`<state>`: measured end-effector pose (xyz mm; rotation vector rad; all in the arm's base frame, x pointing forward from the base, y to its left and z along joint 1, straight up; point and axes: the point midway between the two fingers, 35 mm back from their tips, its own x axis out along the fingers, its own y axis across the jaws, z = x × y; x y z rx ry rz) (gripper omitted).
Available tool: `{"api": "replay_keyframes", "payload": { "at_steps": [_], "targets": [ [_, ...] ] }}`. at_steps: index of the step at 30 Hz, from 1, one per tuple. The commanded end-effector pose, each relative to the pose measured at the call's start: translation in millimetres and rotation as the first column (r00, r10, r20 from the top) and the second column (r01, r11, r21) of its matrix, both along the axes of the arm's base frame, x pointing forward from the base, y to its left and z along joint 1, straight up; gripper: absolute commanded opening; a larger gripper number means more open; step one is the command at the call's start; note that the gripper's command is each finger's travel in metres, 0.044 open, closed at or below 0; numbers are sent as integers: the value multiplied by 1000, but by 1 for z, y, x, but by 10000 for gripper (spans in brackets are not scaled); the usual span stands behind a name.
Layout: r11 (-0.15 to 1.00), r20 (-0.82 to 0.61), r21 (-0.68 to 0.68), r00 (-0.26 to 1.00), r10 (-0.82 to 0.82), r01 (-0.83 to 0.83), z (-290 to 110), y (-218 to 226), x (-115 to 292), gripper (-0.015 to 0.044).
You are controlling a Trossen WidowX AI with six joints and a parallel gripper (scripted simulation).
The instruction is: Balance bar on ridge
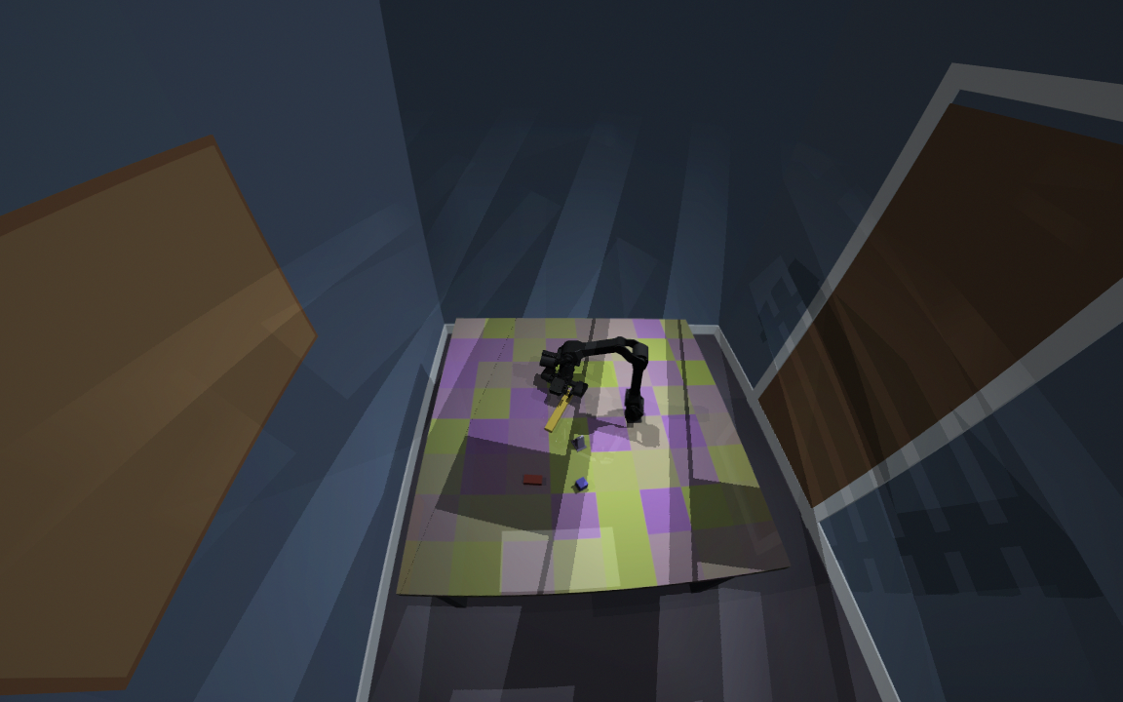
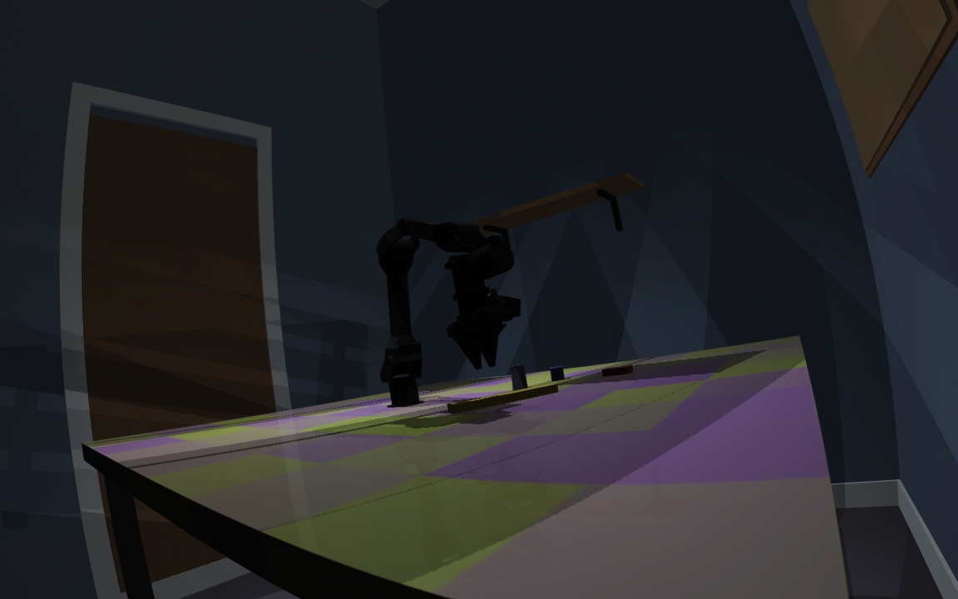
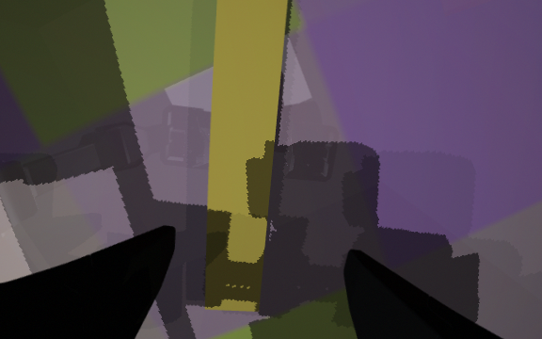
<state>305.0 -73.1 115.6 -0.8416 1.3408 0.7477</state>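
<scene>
The yellow bar (image 1: 556,417) (image 2: 501,398) (image 3: 247,118) lies flat on the checkered table (image 1: 495,559) (image 2: 616,513). The ridge (image 1: 579,443) (image 2: 518,376) is a small grey upright piece standing a short way from the bar, apart from it. My gripper (image 1: 567,392) (image 2: 481,363) (image 3: 261,250) is open and empty. It hangs a little above the bar's end nearest the arm's base, pointing down. In the wrist view the bar runs up the middle between my two dark fingers, and my shadow falls on its near end.
A small blue cube (image 1: 581,483) (image 2: 556,372) and a flat red block (image 1: 532,479) (image 2: 616,369) lie on the table beyond the ridge. The arm's base (image 1: 634,409) (image 2: 402,387) stands beside the bar. A shelf hangs on the wall behind.
</scene>
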Motion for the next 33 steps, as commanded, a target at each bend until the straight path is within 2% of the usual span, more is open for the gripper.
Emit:
{"api": "replay_keyframes", "payload": {
  "at_steps": [1, 6, 14, 33],
  "targets": [
    [999, -61, 6, 997, 53, -52, 5, 13, -3, 315],
    [999, -61, 5, 997, 53, -52, 1, 13, -3, 315],
    [999, -61, 6, 997, 53, -52, -39, 13, -2, 315],
    [999, -61, 6, 997, 53, -52, -60, 12, -1, 315]
  ]
}}
